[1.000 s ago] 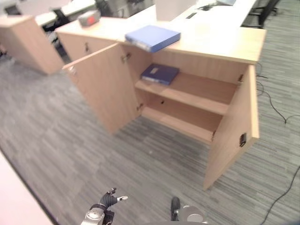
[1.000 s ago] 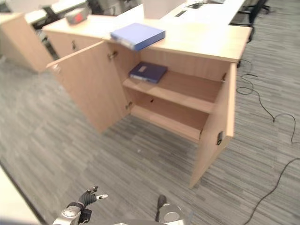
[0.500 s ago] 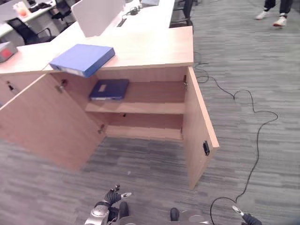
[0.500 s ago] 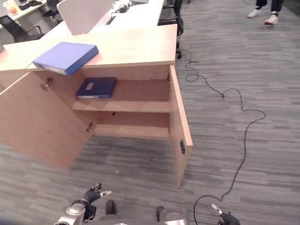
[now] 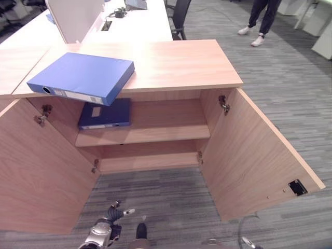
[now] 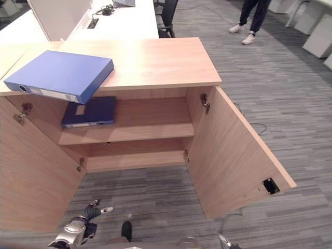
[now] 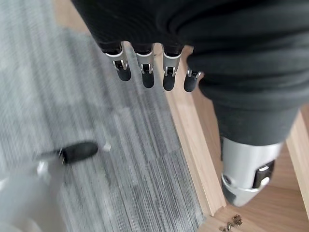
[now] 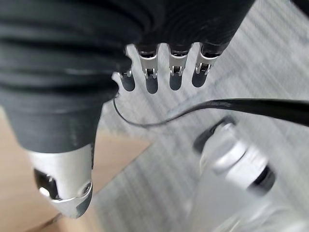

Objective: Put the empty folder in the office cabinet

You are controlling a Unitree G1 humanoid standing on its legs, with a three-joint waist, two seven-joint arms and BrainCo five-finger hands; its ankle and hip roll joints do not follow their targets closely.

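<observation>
Inside, the open cabinet (image 5: 155, 132) shelves one flat folder (image 5: 105, 113); each robot hand (image 7: 145, 63) (image 8: 159, 67) hangs open, empty.

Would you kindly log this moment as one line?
folder on cabinet top | doors open | left hand open, empty | right hand open, empty

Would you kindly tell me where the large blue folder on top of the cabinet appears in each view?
Left eye view: blue folder upper left, overhanging the cabinet top.
Right eye view: far upper left.
Left wrist view: not in it.
Right wrist view: not in it.
Shared landmark: dark blue binder on the shelf beneath.
</observation>
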